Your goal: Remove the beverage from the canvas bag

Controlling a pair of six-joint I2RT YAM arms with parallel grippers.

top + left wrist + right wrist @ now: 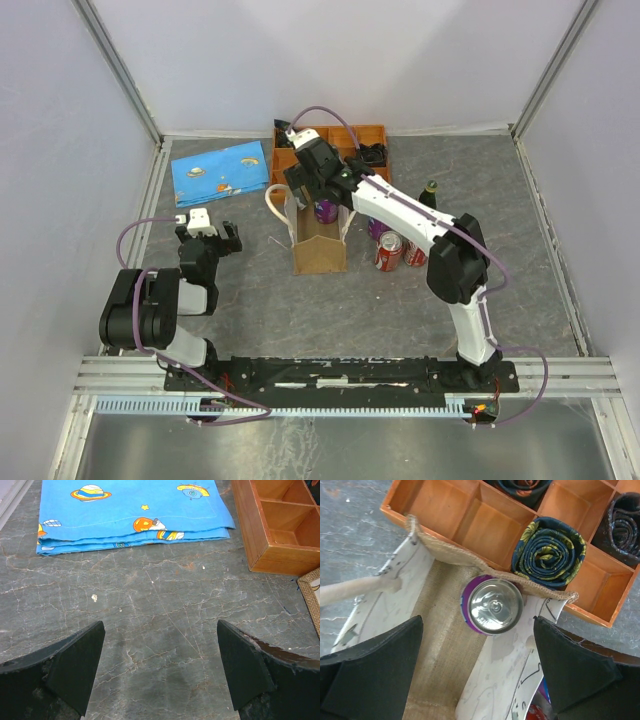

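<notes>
The right claw is spread wide over the mouth of the canvas bag. Just ahead of it the beverage, a purple can, is seen upright inside the bag's far wall. The approach is judged in hand; next, the claw must be lowered around the can and closed.

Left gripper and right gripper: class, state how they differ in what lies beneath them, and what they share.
The left gripper hangs over bare table; the right gripper hangs over the open canvas bag. Nothing lies in the left gripper's gap; a purple can stands in the bag below the right gripper's gap. Both are open and hold nothing.
</notes>
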